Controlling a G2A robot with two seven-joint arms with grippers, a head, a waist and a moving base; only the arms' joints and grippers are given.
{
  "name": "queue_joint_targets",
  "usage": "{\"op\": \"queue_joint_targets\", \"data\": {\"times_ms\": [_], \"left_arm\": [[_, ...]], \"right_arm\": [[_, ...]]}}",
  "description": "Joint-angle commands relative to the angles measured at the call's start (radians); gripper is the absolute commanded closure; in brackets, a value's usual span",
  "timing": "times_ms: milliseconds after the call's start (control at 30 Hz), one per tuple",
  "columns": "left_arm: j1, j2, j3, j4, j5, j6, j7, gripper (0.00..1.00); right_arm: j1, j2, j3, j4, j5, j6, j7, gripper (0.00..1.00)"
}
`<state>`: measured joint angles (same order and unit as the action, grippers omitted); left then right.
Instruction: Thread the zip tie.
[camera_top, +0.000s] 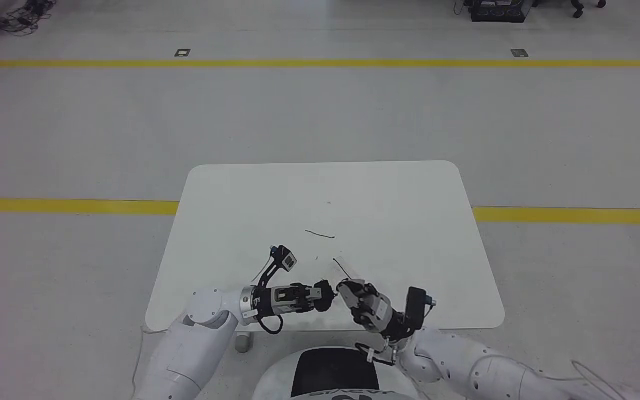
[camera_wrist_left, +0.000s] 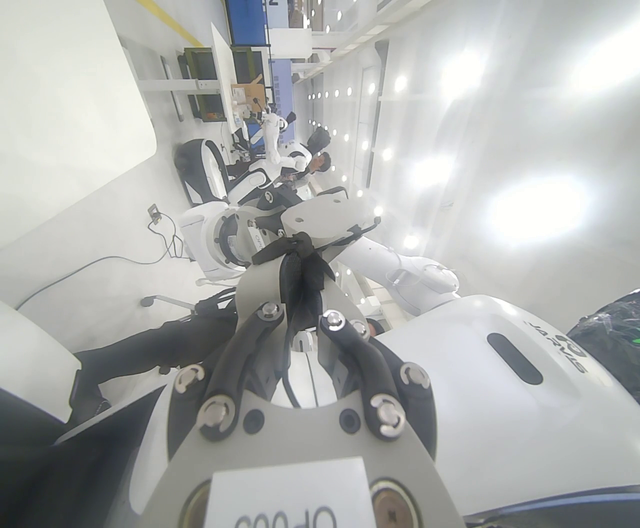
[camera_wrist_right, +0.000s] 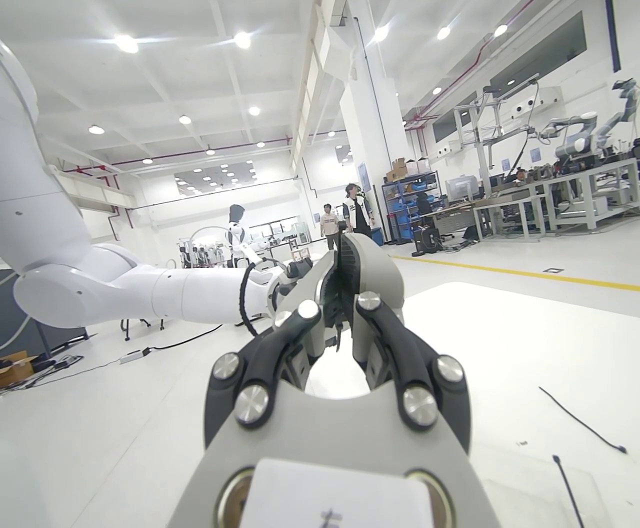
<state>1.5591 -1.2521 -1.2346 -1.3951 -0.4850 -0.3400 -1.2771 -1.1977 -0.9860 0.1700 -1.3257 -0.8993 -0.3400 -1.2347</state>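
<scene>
My right gripper has its grey fingers pressed together on a thin black plastic zip tie. A short length of the tie sticks out past the fingertips, and another bit shows behind the black pads, toward my wrist.

My left gripper comes in from the opposite side, and its tips sit right against the tips of the right one. Its fingers are also closed, pinching a flat black strip that bunches at the tips and pokes out to 1 side. I cannot tell whether this strip is the other end of the same tie.

Both grippers are above the near edge of a white rounded-corner table, close in front of me.

2 more thin black zip ties lie loose on the tabletop, off to the side of my right gripper. 1 lies farther out toward the table's middle, slightly curved. The other lies nearer my right wrist, its small head end pointing toward the first. The 2 are apart from each other, and neither gripper touches them.
</scene>
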Motion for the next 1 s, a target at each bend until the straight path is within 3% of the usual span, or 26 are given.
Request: {"op": "queue_joint_targets", "data": {"times_ms": [0,33,267,467,833,900,967], "left_arm": [[0.0,0.0,0.0,0.0,0.0,0.0,0.0,1.0],[0.0,0.0,0.0,0.0,0.0,0.0,0.0,1.0],[0.0,0.0,0.0,0.0,0.0,0.0,0.0,1.0],[0.0,0.0,0.0,0.0,0.0,0.0,0.0,1.0],[0.0,0.0,0.0,0.0,0.0,0.0,0.0,1.0],[-0.001,0.0,0.011,-0.002,-0.011,0.017,0.032,1.0],[-0.002,0.003,0.011,0.005,-0.047,0.026,0.023,1.0]], "right_arm": [[-0.002,0.0,0.0,-0.002,0.005,0.0,0.003,0.54],[-0.003,0.0,0.0,-0.002,0.006,0.0,0.006,0.0],[-0.008,0.008,0.0,-0.004,0.002,0.0,-0.02,0.0],[-0.028,0.034,0.0,-0.024,-0.045,0.0,-0.062,0.0],[-0.029,0.034,0.001,-0.028,-0.042,0.0,-0.059,0.0],[-0.039,0.036,0.003,-0.053,-0.011,0.0,-0.068,0.0],[-0.048,0.045,0.0,-0.072,-0.002,0.0,-0.092,0.0]]}}
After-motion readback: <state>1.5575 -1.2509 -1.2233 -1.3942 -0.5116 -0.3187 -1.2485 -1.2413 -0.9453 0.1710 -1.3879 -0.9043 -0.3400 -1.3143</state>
